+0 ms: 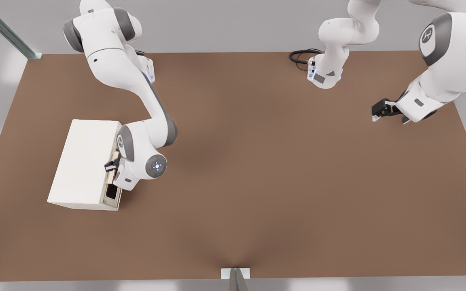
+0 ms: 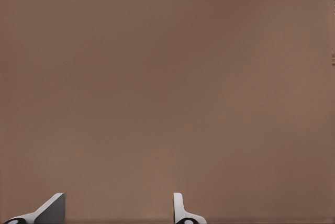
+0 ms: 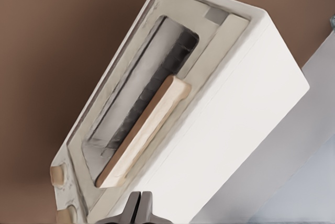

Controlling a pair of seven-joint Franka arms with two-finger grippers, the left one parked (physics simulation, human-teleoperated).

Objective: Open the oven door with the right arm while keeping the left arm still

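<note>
**Gripper closed short of the oven handle**

Fingers of the black two-finger gripper [image 1: 112,165] on the white multi-joint right arm [image 1: 148,117] are pressed together with nothing between them; the right wrist view shows their tips meeting in a single dark wedge [image 3: 138,211]. The gripper sits at the front face of the white box-shaped countertop oven [image 1: 83,161], which stands toward the front view's left on the brown tabletop [image 1: 257,182].

Its cream oven door [image 3: 125,124] with the dark glass window looks shut, flush in its frame. The pale beige bar handle [image 3: 144,130] runs along the door's upper edge, just beyond the fingertips, and I cannot tell whether they touch it. Two small beige round knobs [image 3: 58,174] sit at one end of the front panel.

The risk I see: closed fingers cannot wrap the bar, so any pull would likely slide off it. Pushing against the handle or door edge could instead shove the light oven across the table. The narrow bar also leaves little margin for a misaligned grasp.
</note>
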